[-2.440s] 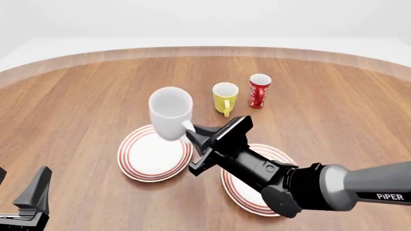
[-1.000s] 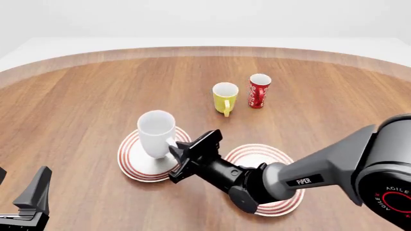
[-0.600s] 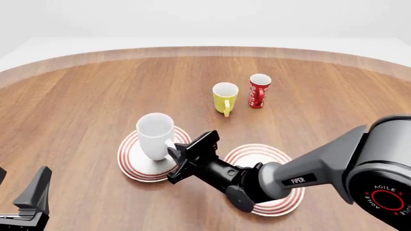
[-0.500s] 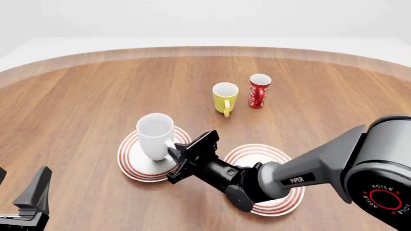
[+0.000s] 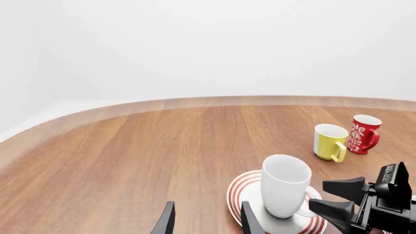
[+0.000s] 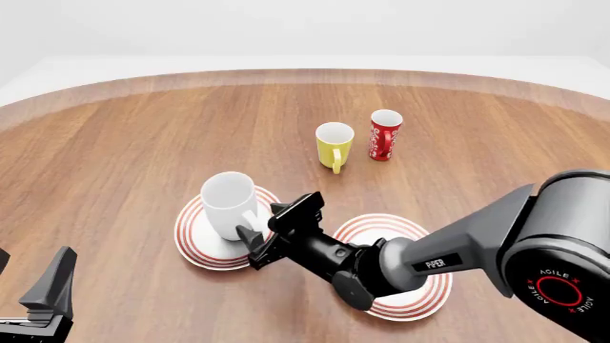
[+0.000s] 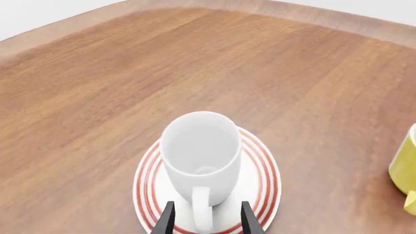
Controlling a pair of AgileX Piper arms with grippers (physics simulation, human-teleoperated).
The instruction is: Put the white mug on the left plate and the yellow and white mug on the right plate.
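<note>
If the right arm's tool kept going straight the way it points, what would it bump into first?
Probably the large plain white mug: its looped handle sits between the right tool's open fingers, apparently untouched, on the red-ringed plate.

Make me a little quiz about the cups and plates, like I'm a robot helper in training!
1. True or false: the white mug stands upright on the left plate.
2. What stands next to the yellow mug? A) a red cup B) a spoon C) a bowl
3. Which arm has its open jaws on either side of the white mug's handle?

Key: 1. True. 2. A. 3. The right arm.
</note>
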